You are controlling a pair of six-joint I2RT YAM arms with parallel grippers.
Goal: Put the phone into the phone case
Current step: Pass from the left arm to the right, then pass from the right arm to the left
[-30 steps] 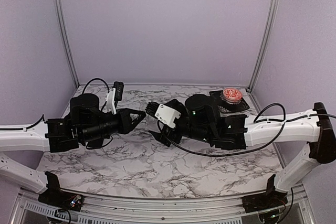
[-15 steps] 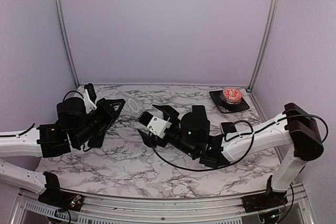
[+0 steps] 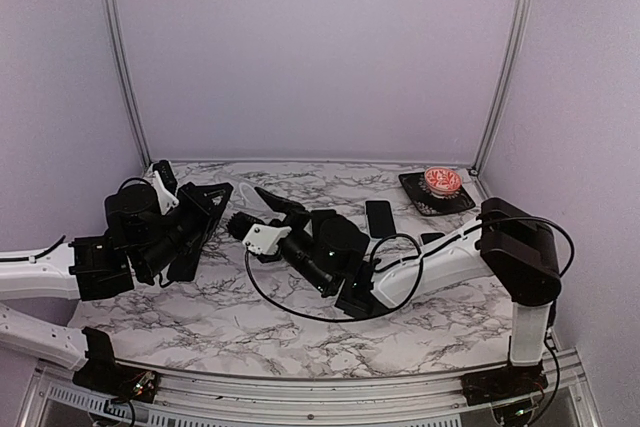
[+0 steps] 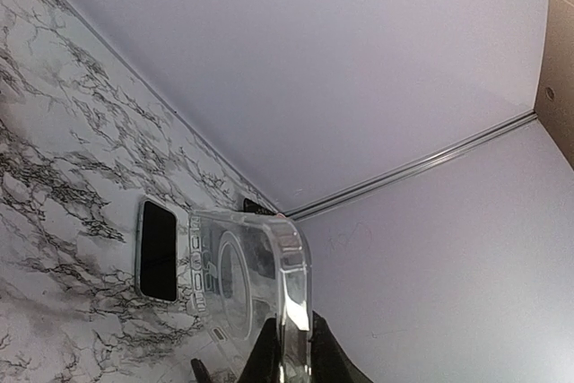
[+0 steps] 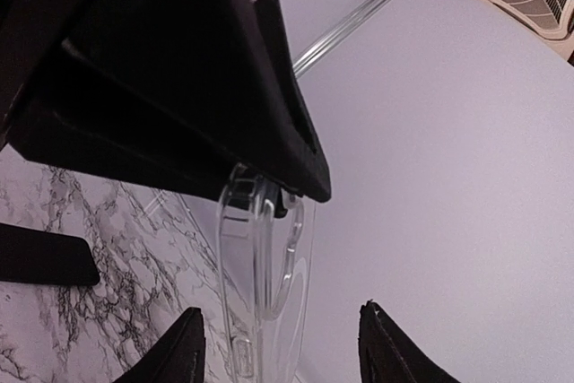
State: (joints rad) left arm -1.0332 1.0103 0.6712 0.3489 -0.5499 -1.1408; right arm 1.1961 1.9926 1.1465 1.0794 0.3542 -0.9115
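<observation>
Left jaws, pressed tight, pinch the clear case [image 4: 256, 280] by its edge above the left side of the desk [image 3: 250, 322]. Right jaws stand spread on either side of it. The phone [image 3: 379, 217] lies flat near the desk's back edge, right of centre.

Case between two grippers, phone flat on the table

The phone case [image 4: 251, 284] is clamped on edge in the left gripper [image 4: 291, 356], above the table [image 3: 250, 327]. It is placed between the spread fingers of the right gripper [image 5: 282, 347], touching neither. The phone [image 3: 379, 217] is laid flat behind the right gripper, just beside its arm. A bowl [image 3: 441, 180] is set on a mat [image 3: 425, 202], well apart from both grippers.
</observation>
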